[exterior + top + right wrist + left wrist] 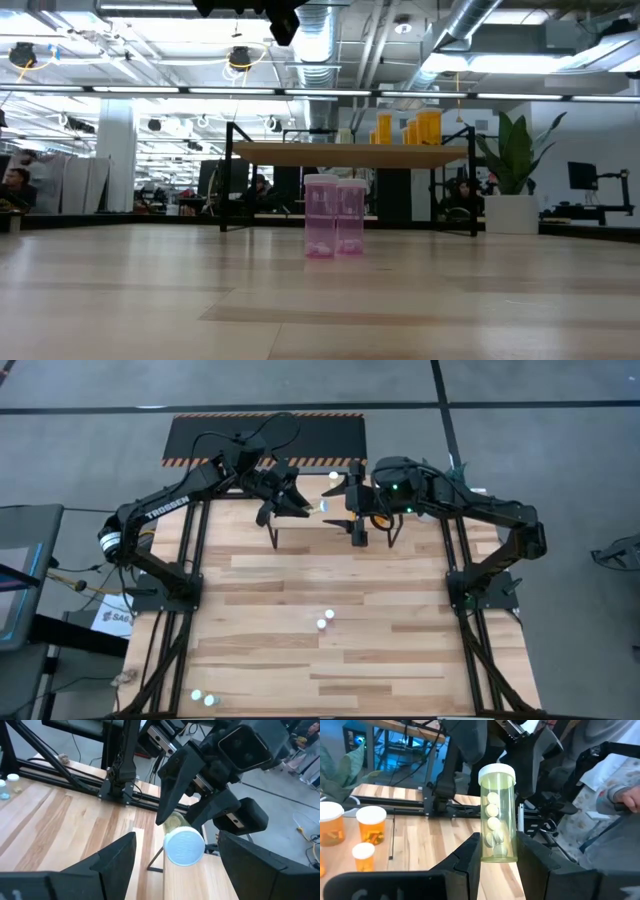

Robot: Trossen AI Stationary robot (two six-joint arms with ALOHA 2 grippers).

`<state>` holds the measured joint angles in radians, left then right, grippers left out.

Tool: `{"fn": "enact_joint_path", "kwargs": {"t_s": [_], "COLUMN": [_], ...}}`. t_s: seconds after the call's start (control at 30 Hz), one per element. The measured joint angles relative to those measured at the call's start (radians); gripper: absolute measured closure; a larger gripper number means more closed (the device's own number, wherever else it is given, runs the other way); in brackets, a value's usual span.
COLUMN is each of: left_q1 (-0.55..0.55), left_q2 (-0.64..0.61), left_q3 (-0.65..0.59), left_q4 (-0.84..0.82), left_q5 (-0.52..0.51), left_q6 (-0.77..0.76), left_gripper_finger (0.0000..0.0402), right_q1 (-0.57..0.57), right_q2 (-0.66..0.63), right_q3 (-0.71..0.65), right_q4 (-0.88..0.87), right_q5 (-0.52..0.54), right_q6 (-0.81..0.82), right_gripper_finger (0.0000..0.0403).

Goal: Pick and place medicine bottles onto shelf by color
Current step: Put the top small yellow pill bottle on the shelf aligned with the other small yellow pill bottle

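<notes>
In the high view the shelf (330, 510), upper centre, is mostly hidden under both arms; only its black legs, a strip of edge and part of its top show. 2 bottles (203, 699) at the lower left are too small to tell colour. In the low view the arms are cut off by the top edge, only dark parts (262, 12) showing. In the left wrist view a person's hand (626, 799) is cut off by the right edge.

Two pink bottles (334, 217) mid-table, one green bottle (496, 821) held, one shelf (350, 155).
</notes>
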<state>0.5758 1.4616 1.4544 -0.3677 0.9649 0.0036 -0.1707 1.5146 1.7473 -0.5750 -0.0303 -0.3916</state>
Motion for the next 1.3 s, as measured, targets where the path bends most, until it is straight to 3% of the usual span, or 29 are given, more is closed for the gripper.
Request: {"fn": "enact_joint_path", "kwargs": {"t_s": [0.6,1.3], "left_q1": [-0.001,-0.001], "left_q2": [0.000,0.000], "left_q3": [0.000,0.000], "left_q4": [0.000,0.000], "left_q5": [0.026,0.025], "left_q6": [0.000,0.000], "left_gripper_finger": [0.0312,0.0312], "right_q1": [-0.002,-0.002], "right_q2": [0.010,0.010], "right_q3": [0.000,0.000], "right_q4": [0.008,0.017], "right_q5": [-0.035,-0.036], "right_q6": [0.018,0.016], "right_gripper_finger": [0.0107,0.0223]}}
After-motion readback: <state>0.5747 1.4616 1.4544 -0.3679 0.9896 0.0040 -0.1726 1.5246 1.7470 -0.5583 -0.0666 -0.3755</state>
